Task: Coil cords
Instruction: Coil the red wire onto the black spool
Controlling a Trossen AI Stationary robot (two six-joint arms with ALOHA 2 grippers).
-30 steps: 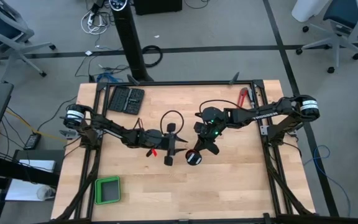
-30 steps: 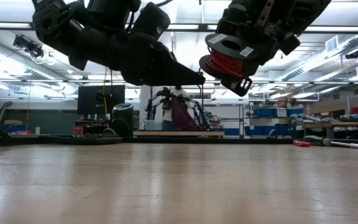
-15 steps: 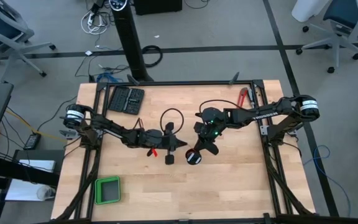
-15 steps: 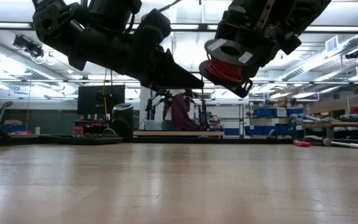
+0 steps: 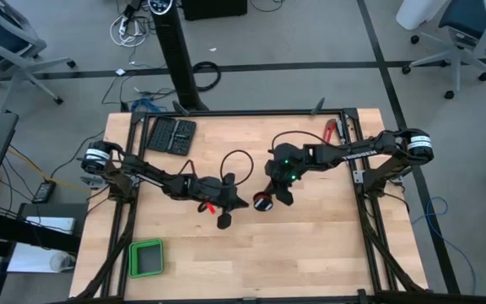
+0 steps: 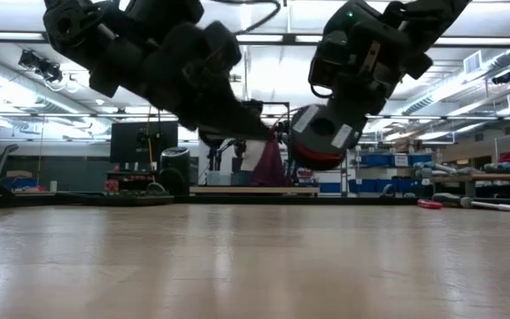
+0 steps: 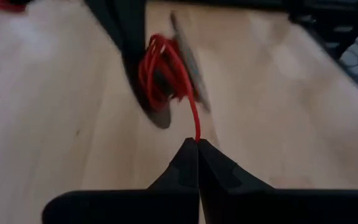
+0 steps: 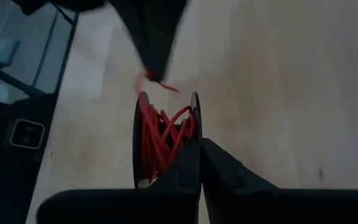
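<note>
light: bright and even in the high view, coming from ceiling strip lamps seen in the low view
glare: pale sheen on the table (image 6: 255,257) in the low view; washed patches on the wood in both wrist views
shadows: soft and faint under the arms
contrast: arms read as dark silhouettes against the lit room in the low view
blur: the spool (image 7: 166,74) is smeared in the left wrist view; background soft in both wrist views
focus: red cord (image 8: 163,134) fairly crisp in the right wrist view

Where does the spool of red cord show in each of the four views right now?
High view: spool at table centre, under the right gripper.
Low view: upper middle, above the table.
Left wrist view: upper centre.
Right wrist view: lower centre.
Shared landmark: red cord running to the left gripper.
</note>
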